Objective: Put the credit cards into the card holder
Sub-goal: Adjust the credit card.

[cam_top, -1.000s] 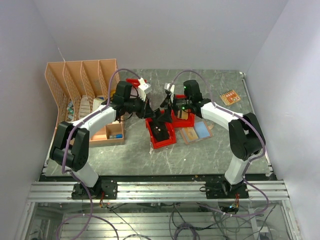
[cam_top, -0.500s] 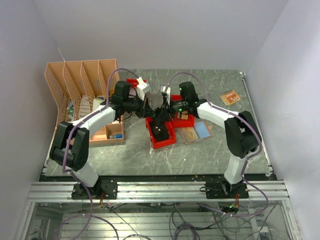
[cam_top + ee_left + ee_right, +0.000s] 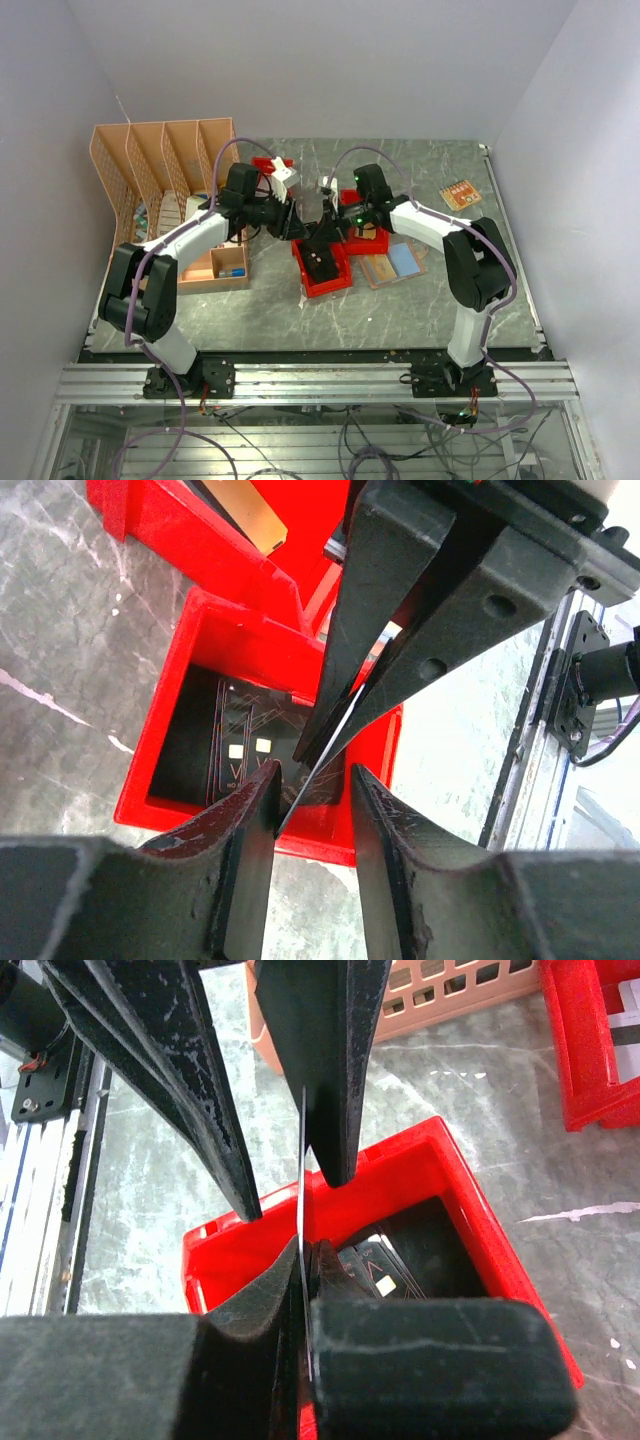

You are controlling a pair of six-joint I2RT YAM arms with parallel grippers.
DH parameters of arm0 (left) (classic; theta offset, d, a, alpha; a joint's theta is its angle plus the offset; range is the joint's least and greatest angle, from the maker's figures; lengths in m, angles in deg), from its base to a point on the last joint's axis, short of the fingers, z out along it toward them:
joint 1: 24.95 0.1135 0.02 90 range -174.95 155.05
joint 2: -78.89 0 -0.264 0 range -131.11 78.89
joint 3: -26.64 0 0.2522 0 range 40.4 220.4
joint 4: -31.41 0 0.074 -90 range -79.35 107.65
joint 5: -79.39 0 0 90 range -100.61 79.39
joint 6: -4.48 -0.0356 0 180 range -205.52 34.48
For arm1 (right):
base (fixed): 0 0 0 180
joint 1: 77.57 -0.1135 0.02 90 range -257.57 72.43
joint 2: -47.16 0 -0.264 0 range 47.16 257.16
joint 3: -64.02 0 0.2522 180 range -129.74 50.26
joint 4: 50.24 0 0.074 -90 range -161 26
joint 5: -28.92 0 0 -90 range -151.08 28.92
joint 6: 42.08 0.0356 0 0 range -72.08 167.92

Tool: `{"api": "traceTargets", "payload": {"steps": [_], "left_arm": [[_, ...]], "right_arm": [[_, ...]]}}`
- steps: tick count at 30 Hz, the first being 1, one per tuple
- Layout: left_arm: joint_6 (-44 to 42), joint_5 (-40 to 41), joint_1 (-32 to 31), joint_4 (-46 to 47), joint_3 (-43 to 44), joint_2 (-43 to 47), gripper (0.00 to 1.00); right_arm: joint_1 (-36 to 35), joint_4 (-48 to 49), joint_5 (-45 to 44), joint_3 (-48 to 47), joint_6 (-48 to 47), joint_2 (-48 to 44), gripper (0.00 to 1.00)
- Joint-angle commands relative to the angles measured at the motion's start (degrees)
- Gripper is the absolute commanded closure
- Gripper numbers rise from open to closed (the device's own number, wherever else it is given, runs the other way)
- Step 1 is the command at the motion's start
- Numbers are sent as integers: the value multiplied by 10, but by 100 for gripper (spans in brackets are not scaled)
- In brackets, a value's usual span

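A thin credit card (image 3: pixel 302 1215) stands edge-on over a red bin (image 3: pixel 322 272), and my right gripper (image 3: pixel 305 1255) is shut on it. My left gripper (image 3: pixel 312 780) is open, with a finger on either side of the same card (image 3: pixel 320 765). The card's lower end leans against the left finger (image 3: pixel 250 820). In the top view the left gripper (image 3: pixel 300 228) and right gripper (image 3: pixel 331 228) meet tip to tip. Dark cards (image 3: pixel 245 750) lie in the bin below. The card holder (image 3: pixel 380 270) lies open on the table to the right, with a light blue card (image 3: pixel 403 259) on its right panel.
A second red bin (image 3: pixel 366 241) stands behind the card holder and a third (image 3: pixel 268 164) at the back. The peach desk organizer (image 3: pixel 165 160) fills the back left, with a small peach tray (image 3: pixel 215 268) in front. A patterned card (image 3: pixel 461 193) lies back right.
My right gripper moved left to the card and shut on it. My left gripper, which was shut on the card, has opened its jaws.
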Motion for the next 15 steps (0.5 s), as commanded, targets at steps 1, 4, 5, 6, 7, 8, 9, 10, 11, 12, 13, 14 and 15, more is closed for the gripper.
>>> {"api": "traceTargets", "payload": {"steps": [1,4,5,6,7,8,9,10,11,12,13,14,15], "left_arm": [[-1,-36,20,-16,16,16,51],[4,-60,26,1,10,20,45],[1,-64,26,3,9,19,44],[-2,-70,26,3,9,18,43],[-6,-79,25,3,8,16,43],[-9,-86,24,6,6,17,43],[-14,-90,22,10,3,18,42],[-21,-91,19,12,0,23,42],[-32,-88,14,14,-5,27,42],[-42,-84,8,16,-8,33,42],[-49,-79,1,20,-13,37,42],[-50,-75,0,32,-18,41,43],[-49,-74,-1,39,-21,43,45]], "right_arm": [[8,-18,17,-20,-23,10,100],[15,-42,38,-27,-40,13,100],[16,-50,45,-30,-48,13,100],[16,-61,51,-34,-57,15,100],[16,-71,52,-38,-68,16,100],[16,-78,54,-40,-74,16,100],[15,-86,56,-43,-80,19,100],[16,-92,57,-48,-83,21,100],[15,-98,58,-52,-88,25,100],[15,-108,61,-58,-96,28,100],[15,-117,63,-63,-103,31,100],[14,-126,67,-69,-111,33,100],[14,-133,67,-72,-115,34,100]]}}
